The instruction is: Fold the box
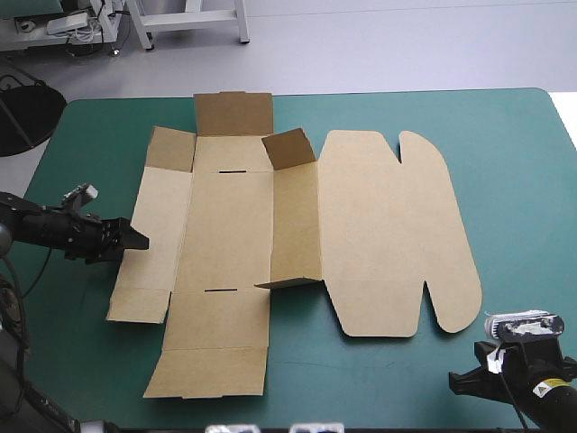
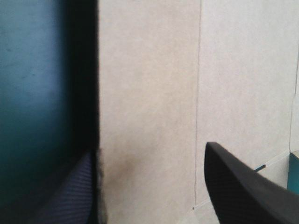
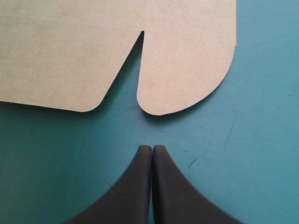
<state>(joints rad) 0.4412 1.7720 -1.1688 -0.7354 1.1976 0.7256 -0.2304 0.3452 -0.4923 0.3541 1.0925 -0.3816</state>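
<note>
Two grippers, one sheet of board. At left: left gripper (image 1: 135, 239), fingers wide apart at the left edge of the brown box (image 1: 297, 234). Mid-table on the teal-green cover (image 1: 505, 135): box mostly flat, one inner wall raised, lid flat. Near right corner: right gripper (image 1: 464, 383), fingers pressed together, empty, just short of the lid's rounded tab (image 3: 187, 88).

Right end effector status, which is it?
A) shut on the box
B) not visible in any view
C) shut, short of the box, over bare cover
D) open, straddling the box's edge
C: in the right wrist view the right end effector has its black fingers meeting in one pointed arch over the teal-green cover, with a strip of cover between it and the box ahead.
</note>
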